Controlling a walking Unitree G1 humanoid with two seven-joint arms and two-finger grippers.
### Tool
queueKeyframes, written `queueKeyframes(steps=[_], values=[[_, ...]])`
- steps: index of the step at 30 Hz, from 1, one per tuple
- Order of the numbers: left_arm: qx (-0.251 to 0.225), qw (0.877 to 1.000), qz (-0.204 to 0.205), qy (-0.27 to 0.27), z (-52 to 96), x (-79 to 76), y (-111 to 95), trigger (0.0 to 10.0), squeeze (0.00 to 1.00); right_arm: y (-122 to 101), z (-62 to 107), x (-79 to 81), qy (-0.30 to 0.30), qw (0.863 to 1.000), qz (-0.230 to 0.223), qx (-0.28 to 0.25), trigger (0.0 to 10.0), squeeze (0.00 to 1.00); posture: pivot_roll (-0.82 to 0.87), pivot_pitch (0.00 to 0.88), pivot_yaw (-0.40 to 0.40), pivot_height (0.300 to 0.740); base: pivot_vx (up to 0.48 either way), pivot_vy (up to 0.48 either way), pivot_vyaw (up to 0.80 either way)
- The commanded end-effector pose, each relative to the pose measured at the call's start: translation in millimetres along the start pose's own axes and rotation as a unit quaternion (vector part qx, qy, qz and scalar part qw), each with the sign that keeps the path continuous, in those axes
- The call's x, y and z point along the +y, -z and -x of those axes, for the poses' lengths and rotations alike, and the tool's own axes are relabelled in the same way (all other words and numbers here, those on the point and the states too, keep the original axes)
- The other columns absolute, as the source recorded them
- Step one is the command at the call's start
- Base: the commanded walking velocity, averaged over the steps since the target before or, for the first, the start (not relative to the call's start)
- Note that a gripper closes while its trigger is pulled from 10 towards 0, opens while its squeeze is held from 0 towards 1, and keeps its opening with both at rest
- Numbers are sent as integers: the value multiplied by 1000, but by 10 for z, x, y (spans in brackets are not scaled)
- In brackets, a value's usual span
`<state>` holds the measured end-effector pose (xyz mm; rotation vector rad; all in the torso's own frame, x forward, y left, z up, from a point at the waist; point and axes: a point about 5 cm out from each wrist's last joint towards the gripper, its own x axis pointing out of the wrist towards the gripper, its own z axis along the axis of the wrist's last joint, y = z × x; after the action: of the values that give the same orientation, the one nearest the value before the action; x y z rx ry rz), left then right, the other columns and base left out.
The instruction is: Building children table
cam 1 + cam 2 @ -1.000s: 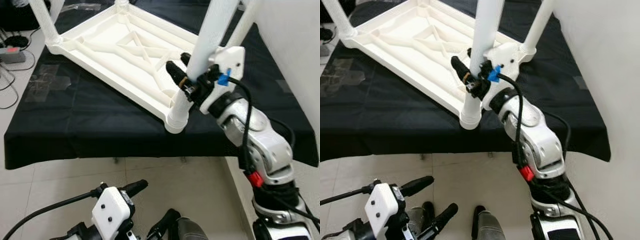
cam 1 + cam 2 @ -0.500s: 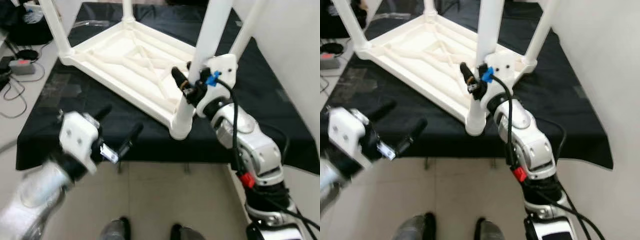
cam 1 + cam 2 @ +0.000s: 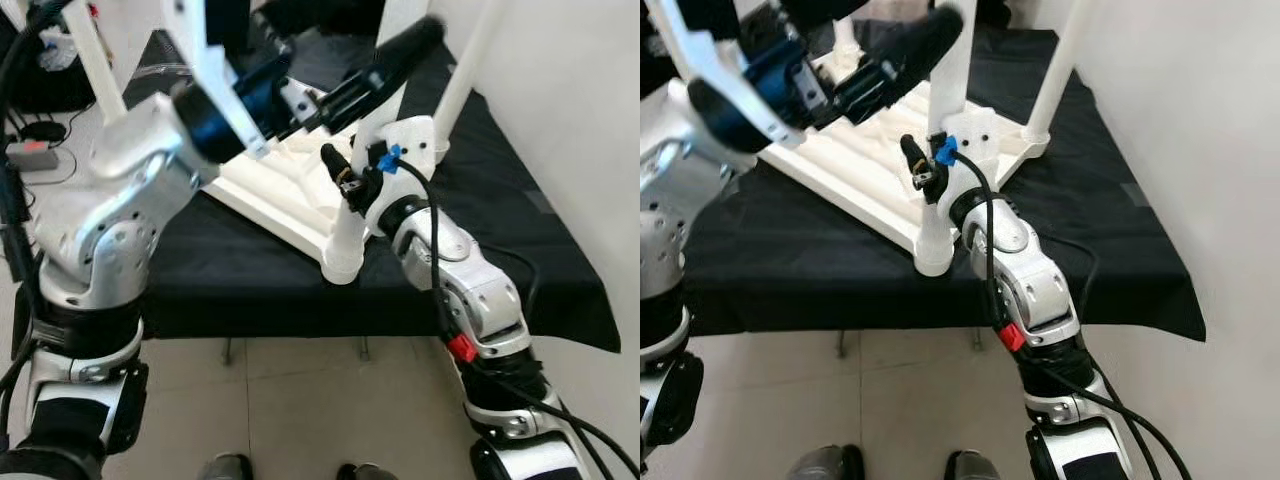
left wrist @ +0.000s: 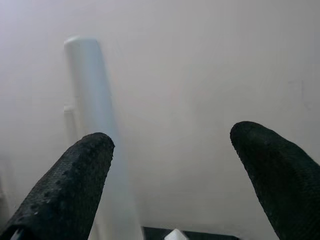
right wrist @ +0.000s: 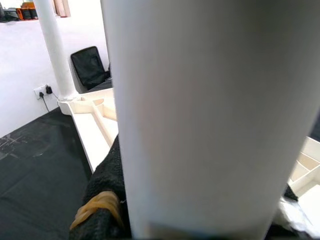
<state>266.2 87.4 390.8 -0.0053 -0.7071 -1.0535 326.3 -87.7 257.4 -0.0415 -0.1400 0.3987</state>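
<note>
An upturned white table [image 3: 270,175] lies on a black-clothed counter [image 3: 230,270], at 12 o'clock. The right gripper [image 3: 350,185] stays clamped on the near leg [image 3: 945,120]. The left gripper [image 3: 335,85], fingers apart, has risen from below toward that leg, likely to steady it.

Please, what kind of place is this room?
Probably a workroom or test room rather than a furnished home: a black-covered bench, an upturned white plastic table being assembled, bare white walls, and cables on the tiled floor.
</note>
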Motion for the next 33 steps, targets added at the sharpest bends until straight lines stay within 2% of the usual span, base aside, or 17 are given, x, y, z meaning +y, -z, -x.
queueKeyframes(steps=[1, 2, 4, 5, 10, 14, 16, 17, 18, 25, 30, 31, 32, 33], values=[[25, 999, -5, -25, -132, 190, 64, 10000, 0, 274, 24, -53, 25, 997, -2, 66, 10000, 0, 30, 138, -41, 740, 0, 0, 0], [36, 999, -9, -36, -213, 277, 92, 10000, 0, 274, 27, -47, 26, 998, -4, 66, 10000, 0, 30, 138, -40, 740, 0, 0, 0], [36, 999, -9, -36, -213, 277, 92, 10000, 0, 274, 27, -47, 26, 998, -4, 66, 10000, 0, 30, 138, -40, 740, 0, 0, 0], [50, 997, -19, -52, -357, 384, 134, 10000, 0, 274, 31, -41, 27, 998, -6, 65, 10000, 0, 23, 141, -33, 740, 0, 0, 0], [45, 996, -26, -69, -501, 439, 122, 10000, 0, 262, 40, -40, 30, 998, -8, 63, 10000, 0, 19, 143, -30, 740, 0, 0, 0], [43, 997, -7, -70, -567, 434, 155, 10000, 0, 246, 42, -51, 34, 998, -8, 61, 10000, 0, 15, 148, -30, 740, 0, 0, 0], [51, 997, 16, -63, -600, 437, 219, 10000, 0, 234, 42, -47, 34, 998, -8, 60, 10000, 0, 15, 149, -31, 740, 0, 0, 0], [52, 997, 24, -58, -616, 438, 237, 1608, 0, 230, 43, -43, 34, 998, -8, 60, 10000, 0, 15, 149, -31, 740, 0, 0, 0], [53, 997, 37, -51, -631, 436, 254, 0, 0, 224, 42, -36, 34, 998, -9, 59, 10000, 0, 12, 152, -29, 740, 0, 0, 0], [62, 996, 59, -31, -687, 450, 289, 0, 0, 214, 47, -23, 35, 998, -10, 59, 10000, 0, 6, 158, -23, 740, 0, 0, 0], [86, 995, 56, -20, -683, 434, 334, 0, 0, 219, 63, -29, 27, 998, -13, 63, 10000, 0, 5, 163, -21, 740, 0, 0, 0], [91, 994, 55, -17, -678, 432, 349, 0, 0, 212, 67, -35, 19, 998, -17, 60, 10000, 875, 5, 163, -21, 740, 0, 0, 0], [95, 994, 54, -16, -671, 431, 359, 0, 0, 180, 62, -64, 5, 998, -33, 47, 10000, 1000, 5, 163, -21, 740, 0, 0, 0], [100, 994, 52, -12, -657, 427, 370, 0, 0, 137, 58, -100, -9, 998, -50, 31, 10000, 1000, 7, 167, -19, 740, 0, 0, 0]])
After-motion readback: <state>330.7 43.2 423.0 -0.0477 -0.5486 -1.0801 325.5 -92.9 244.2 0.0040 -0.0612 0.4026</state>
